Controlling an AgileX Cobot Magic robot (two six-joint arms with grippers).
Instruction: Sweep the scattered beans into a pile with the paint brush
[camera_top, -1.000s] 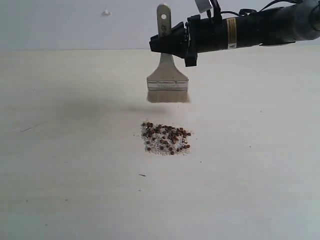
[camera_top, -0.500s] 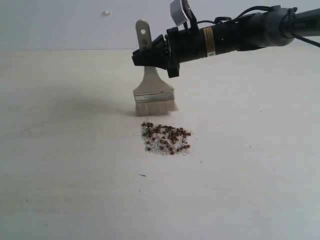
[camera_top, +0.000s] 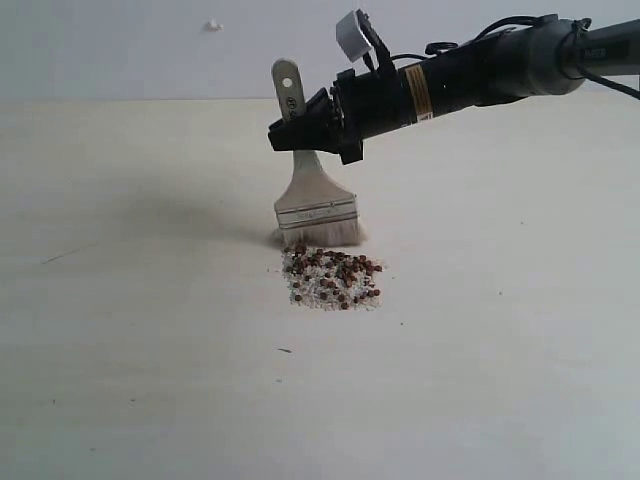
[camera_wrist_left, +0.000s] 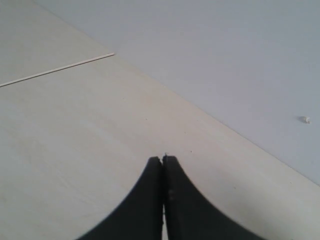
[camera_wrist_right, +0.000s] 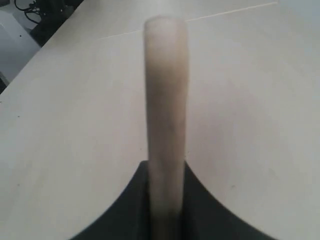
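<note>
1. Off-white bristles of the paint brush touch the table at the far side of the pile; my right tool is clamped on the wooden handle.
2. Next, I judge, comes a short drag toward the near edge, tightening the beans.
3. Every table edge lies well apart from the pile, so there is room all round; my left tool is closed and empty.

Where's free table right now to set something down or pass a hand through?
The table is bare on both sides of the pile and across the whole near strip in front of it. Crowded only at centre: the paint brush stands bristles-down at the pile's far edge, right gripper clamped on its handle above.
</note>
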